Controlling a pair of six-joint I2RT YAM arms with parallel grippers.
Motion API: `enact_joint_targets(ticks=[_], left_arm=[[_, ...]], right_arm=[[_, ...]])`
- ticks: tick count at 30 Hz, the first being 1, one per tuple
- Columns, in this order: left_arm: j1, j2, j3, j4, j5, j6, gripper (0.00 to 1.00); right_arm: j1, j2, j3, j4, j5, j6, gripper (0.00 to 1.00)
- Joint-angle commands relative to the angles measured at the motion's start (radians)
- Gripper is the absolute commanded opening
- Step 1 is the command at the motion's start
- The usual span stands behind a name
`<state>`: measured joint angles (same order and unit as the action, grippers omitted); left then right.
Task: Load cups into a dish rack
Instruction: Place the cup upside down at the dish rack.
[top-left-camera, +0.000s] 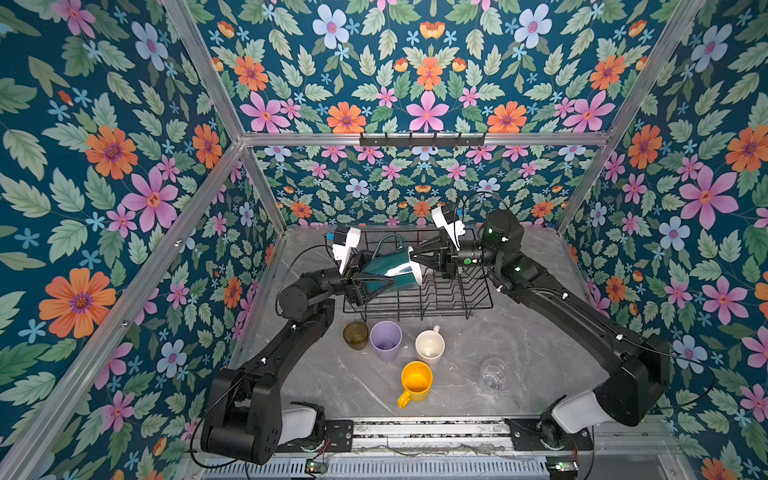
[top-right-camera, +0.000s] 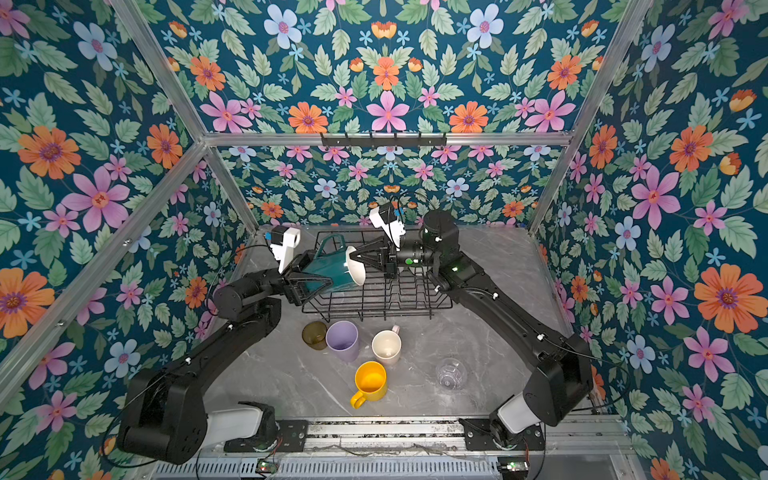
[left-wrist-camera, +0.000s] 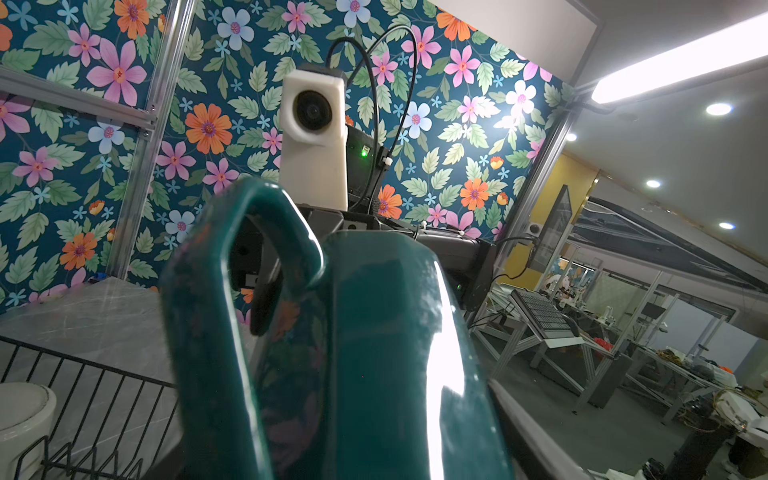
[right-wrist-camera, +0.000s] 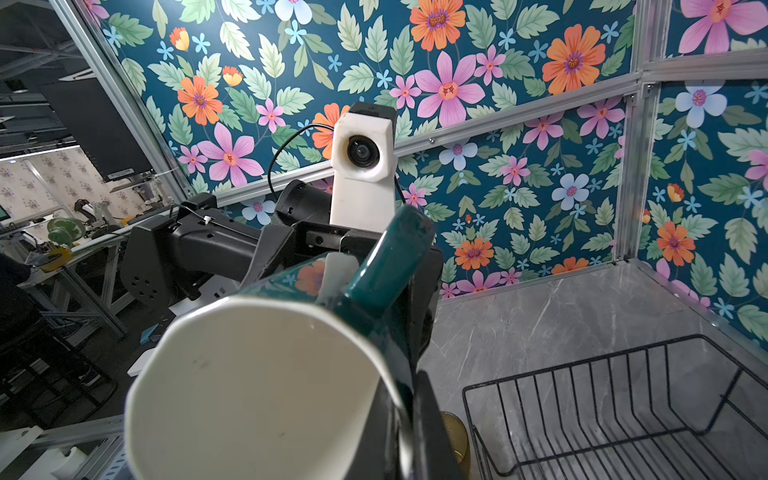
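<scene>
The right hand (top-left-camera: 413, 254) is clamped on the rim of the dark green mug (top-left-camera: 390, 264), which hangs on its side above the dish rack (top-left-camera: 415, 308), mouth toward that hand and handle pointing up. The left hand (top-left-camera: 380, 270) straddles the mug's base end with its jaws wide. Whether they press on the mug cannot be told.

The right wrist view looks into the mug's white inside (right-wrist-camera: 257, 395), with the left arm's wrist camera (right-wrist-camera: 362, 153) facing it. Only the left wrist view shows the glossy outer wall and handle (left-wrist-camera: 232, 299) close up, and a white cup (left-wrist-camera: 20, 415) among the rack's wires.

Both top views show the arms reaching from the near rail, elbows out and forearms meeting over the rack's left part.

On the table (top-left-camera: 532, 332) in front of the rack stand an olive-brown tumbler (top-left-camera: 355, 335), a lilac tumbler (top-left-camera: 385, 340) and a pale pink mug (top-left-camera: 429, 346). The yellow mug (top-left-camera: 415, 382) and clear glass (top-left-camera: 494, 374) stand nearer.
</scene>
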<state>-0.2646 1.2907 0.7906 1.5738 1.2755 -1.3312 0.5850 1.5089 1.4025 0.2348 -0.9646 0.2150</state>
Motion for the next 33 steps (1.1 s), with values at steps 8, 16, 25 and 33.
enact_joint_targets(ticks=[8, 16, 25, 33], left_arm=[[-0.004, 0.001, 0.043, 0.092, 0.013, -0.007, 0.0], [-0.001, 0.002, 0.064, 0.078, 0.002, -0.004, 0.0], [0.01, -0.016, 0.071, -0.043, -0.012, 0.082, 0.0], [0.015, -0.044, 0.103, -0.379, -0.054, 0.311, 0.0]], right_arm=[[0.001, -0.024, -0.009, -0.016, 0.151, 0.031, 0.05], [-0.005, -0.049, -0.025, -0.038, 0.185, 0.054, 0.22], [-0.025, -0.082, -0.039, -0.07, 0.23, 0.087, 0.45], [-0.073, -0.203, -0.12, -0.172, 0.432, 0.112, 0.71]])
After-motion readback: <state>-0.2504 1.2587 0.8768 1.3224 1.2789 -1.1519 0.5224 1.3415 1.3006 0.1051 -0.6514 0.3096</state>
